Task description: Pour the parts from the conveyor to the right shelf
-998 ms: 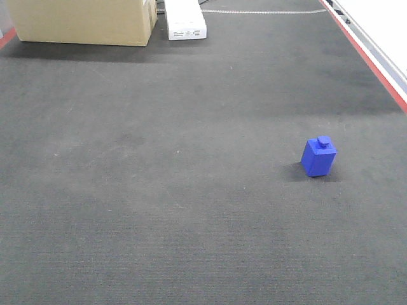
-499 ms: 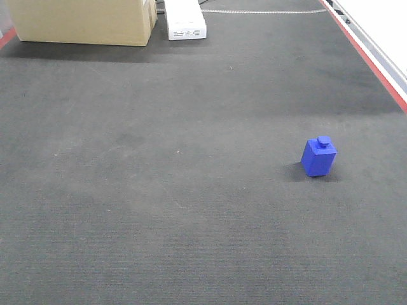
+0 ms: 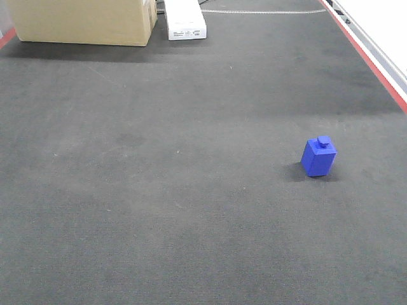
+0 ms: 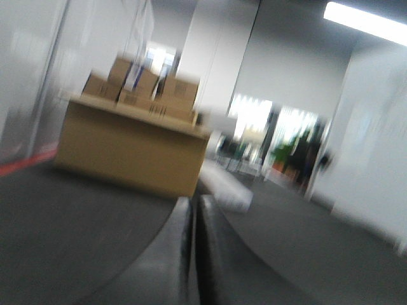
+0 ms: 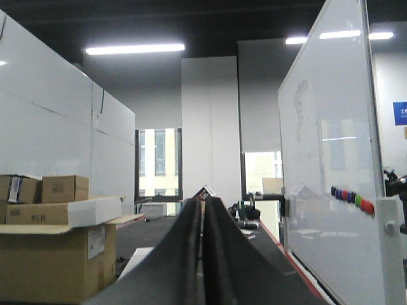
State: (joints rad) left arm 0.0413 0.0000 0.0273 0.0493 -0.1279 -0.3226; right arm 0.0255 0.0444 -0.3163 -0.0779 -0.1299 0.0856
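The right gripper point(image 5: 203, 204) has its fingers pressed together on nothing. The left gripper point(image 4: 194, 203), through the blur, seems the same. A closed pincer coming down could knock the part point(image 3: 318, 156) off the conveyor point(image 3: 159, 190), because it stands near the right edge. It is bright blue, with the stud on top. A cardboard box point(image 3: 82, 22) sits at the far-left corner.

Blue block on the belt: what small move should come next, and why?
Probably lower the right gripper toward the blue block and open it. The block sits alone on the right part of the belt, no gripper is near it, and the right gripper is shut, aimed level, not downward.
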